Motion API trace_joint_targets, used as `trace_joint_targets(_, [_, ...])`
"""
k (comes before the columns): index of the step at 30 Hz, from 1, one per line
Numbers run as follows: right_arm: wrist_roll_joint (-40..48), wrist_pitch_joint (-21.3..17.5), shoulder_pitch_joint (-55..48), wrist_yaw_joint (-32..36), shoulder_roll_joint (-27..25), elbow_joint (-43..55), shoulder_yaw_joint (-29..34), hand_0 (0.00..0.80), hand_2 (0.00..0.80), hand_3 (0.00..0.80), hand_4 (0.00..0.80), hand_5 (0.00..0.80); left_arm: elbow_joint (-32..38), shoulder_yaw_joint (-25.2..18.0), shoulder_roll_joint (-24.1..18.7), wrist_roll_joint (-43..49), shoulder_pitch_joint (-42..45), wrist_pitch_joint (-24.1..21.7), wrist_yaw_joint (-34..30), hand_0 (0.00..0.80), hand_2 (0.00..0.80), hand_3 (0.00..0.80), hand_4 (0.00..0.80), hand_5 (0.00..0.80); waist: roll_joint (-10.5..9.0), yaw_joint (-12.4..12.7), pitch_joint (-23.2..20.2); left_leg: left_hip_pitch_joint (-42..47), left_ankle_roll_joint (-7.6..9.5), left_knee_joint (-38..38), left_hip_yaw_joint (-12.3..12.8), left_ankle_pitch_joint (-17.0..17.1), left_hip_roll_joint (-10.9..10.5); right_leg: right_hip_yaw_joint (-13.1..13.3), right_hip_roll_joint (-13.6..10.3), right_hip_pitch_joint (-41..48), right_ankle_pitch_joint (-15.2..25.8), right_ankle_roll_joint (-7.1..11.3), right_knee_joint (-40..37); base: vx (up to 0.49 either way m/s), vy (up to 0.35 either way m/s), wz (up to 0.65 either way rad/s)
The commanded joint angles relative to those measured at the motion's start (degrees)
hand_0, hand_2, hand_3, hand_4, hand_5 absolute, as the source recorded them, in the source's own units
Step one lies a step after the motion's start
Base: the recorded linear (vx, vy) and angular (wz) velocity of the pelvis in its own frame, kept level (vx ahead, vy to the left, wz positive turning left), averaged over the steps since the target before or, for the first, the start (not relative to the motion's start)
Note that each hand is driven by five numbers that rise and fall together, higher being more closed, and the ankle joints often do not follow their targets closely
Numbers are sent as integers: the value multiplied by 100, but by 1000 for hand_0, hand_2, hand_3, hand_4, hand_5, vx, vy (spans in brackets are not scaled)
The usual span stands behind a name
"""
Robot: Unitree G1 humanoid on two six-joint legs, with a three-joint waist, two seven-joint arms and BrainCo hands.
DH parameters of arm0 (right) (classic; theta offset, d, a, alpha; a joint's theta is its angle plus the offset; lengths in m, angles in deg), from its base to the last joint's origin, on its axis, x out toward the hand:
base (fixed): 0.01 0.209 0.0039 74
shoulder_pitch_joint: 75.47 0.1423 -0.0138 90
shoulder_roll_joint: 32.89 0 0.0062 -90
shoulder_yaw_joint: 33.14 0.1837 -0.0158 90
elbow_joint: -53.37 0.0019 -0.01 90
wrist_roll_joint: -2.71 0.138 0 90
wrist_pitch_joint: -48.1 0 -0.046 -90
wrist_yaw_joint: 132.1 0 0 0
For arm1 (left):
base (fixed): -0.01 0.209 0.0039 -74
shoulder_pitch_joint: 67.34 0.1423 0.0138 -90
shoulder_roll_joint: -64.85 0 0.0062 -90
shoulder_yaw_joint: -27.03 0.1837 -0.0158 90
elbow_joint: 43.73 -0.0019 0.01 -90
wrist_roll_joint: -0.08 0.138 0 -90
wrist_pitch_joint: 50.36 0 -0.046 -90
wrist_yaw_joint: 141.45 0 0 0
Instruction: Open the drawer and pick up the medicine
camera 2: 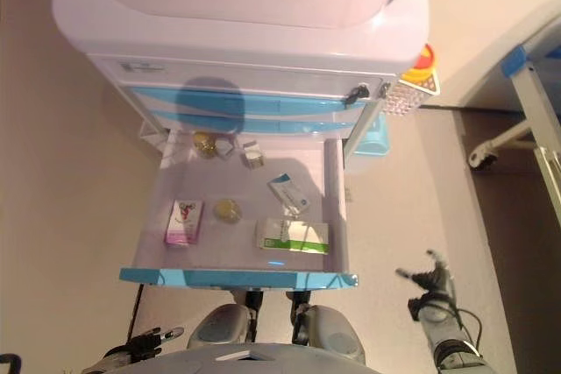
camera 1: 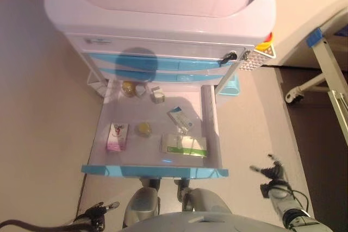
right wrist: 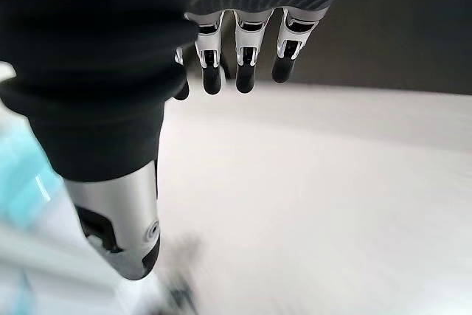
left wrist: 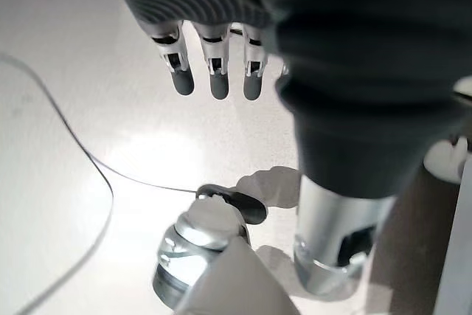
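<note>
While both hands (camera 1: 274,180) (fingers relaxed, empty) hang low, medicine boxes (camera 1: 184,145) lie in the open drawer (camera 1: 155,171).

Cart (camera 1: 163,31) is standing at the top of the frame, its drawer (camera 1: 155,171) hanging open across the centre. Lying on the drawer floor: pink box (camera 1: 117,136) at lower left, green-and-white box (camera 1: 184,145) at lower right, yellow round item (camera 1: 144,129) sitting between them, blue-and-white box (camera 1: 179,119) right of centre, a small jar (camera 1: 129,88) and small white box (camera 1: 157,96) at the back.
</note>
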Motion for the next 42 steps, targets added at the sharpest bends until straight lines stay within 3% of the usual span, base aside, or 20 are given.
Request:
trace_joint_targets(1, [-184,53,-60,-596,-590,1719,266,0,0,0,0,0,-170,134,-60,221,230,-6,-78,0,0,0,0,0,-66,-133,53,-181,174,-78,32,-169,-205,89,-131,51,-265,454,501,-37,23,-30])
trace_joint_targets(7, [-1388,-342,-319,-401,-841,4680,366,0,0,0,0,0,-210,-29,168,255,304,-117,16,0,0,0,0,0,-244,-342,-1,-214,226,-66,304,-274,-176,251,-136,-107,-154,583,471,-38,26,-26])
trace_joint_targets(10, [-1720,-878,-308,128,-1048,5806,124,0,0,0,0,0,-258,-56,220,205,211,-164,100,0,0,0,0,0,-311,-346,-29,-273,224,-71,383,-294,-164,281,-145,-183,-138,627,476,-61,-5,-26])
trace_joint_targets(17, [-1799,-1877,130,1338,-1634,6969,-652,0,0,0,0,0,-259,27,212,-12,145,-285,241,0,0,0,0,0,-423,-134,-62,-373,185,-33,291,-317,-181,230,-144,-144,-194,602,384,-31,-45,-4])
trace_joint_targets(19, [-1731,-1915,498,1579,-1741,7100,-1006,0,0,0,0,0,-245,107,160,-109,101,-281,262,0,0,0,0,0,-451,-7,-51,-410,171,-44,198,-297,-192,184,-131,-128,-217,572,366,-29,-76,15])
trace_joint_targets(28, [-1754,-1441,1987,2233,-1668,6878,-2327,0,0,0,0,0,-207,256,57,-272,-14,-271,216,0,0,0,0,0,-459,427,21,-511,81,-85,-266,-184,-235,-106,-61,-21,-434,359,358,-10,-82,34])
trace_joint_targets(37, [-2444,-1026,3135,2416,-1194,5304,-3712,0,0,0,0,0,-93,356,57,-264,-36,-320,66,0,0,0,0,0,-254,908,70,-609,-162,-247,-790,83,-242,-594,-81,128,-641,134,268,-10,-50,40])
trace_joint_targets(42, [-2981,-792,3459,2264,-834,4305,-4169,0,0,0,0,0,-21,364,102,-169,-55,-333,-25,0,0,0,0,0,-115,1103,84,-696,-281,-344,-978,235,-229,-859,-118,168,-708,85,237,-42,-36,33])
